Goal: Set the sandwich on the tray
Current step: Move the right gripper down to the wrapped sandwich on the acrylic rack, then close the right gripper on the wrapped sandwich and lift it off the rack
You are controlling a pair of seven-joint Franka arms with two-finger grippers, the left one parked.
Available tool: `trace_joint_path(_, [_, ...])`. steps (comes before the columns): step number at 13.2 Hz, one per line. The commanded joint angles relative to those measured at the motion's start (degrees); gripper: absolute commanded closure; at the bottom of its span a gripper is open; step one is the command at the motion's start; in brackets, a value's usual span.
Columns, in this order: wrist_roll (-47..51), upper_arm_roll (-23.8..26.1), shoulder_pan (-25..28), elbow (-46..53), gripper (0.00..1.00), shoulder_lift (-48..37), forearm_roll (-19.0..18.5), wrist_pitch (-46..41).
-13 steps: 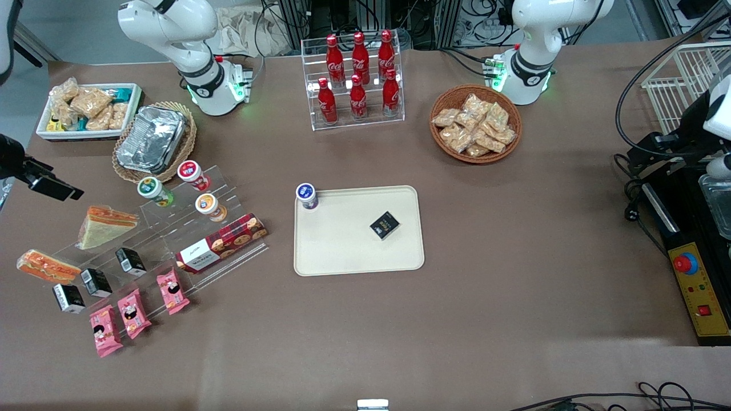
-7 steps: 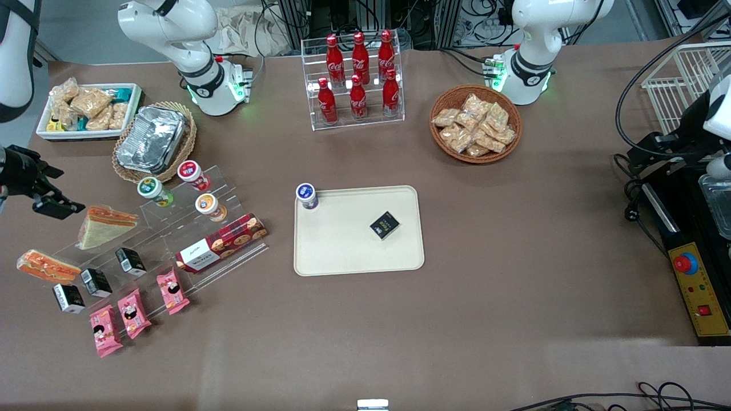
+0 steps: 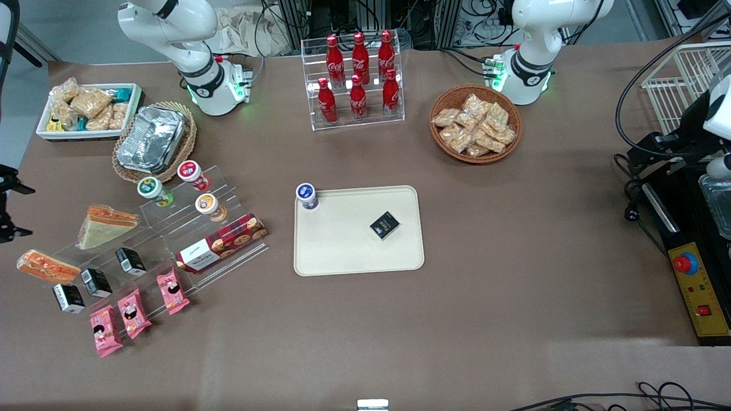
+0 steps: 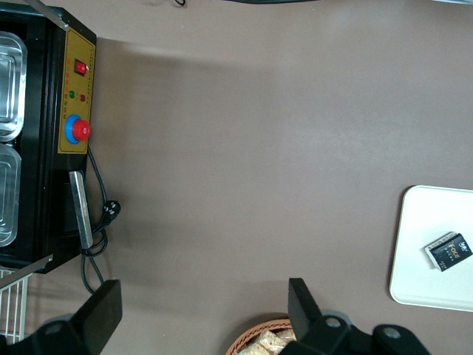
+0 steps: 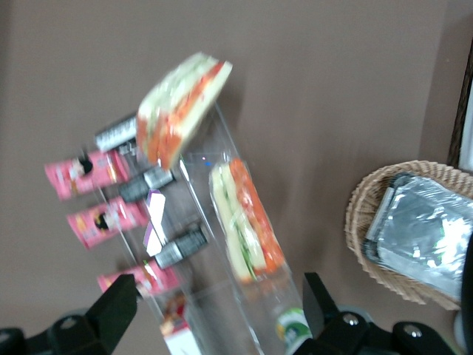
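Note:
The sandwich is a narrow clear-wrapped strip with an orange-red filling. It lies on the low end of the clear display rack, toward the working arm's end of the table. It also shows in the right wrist view. The cream tray lies mid-table and also shows in the left wrist view. My right gripper hangs at the table's edge, farther from the front camera than the sandwich and apart from it. In the right wrist view the gripper is open and empty above the rack.
A wedge sandwich, small cups, black boxes, pink snack packs and a biscuit box fill the rack. A foil container sits in a basket nearby. A black box and a blue-lidded cup stand on the tray.
My right gripper has drawn back toward the working arm's end of the table, and now shows only at the edge of the front view. The sandwich and tray have not moved.

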Motion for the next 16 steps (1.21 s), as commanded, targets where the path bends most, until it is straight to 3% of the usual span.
trace_joint_path(1, [8.3, -2.1, 0.3, 1.8, 0.0, 3.0, -0.4, 3.2])
trace_joint_path(8, [26.4, -2.8, -4.8, 1.8, 0.0, 9.4, 4.0, 13.3])
trace_joint_path(16, [23.2, -2.7, -9.1, 1.6, 0.0, 14.4, 14.8, 17.8])
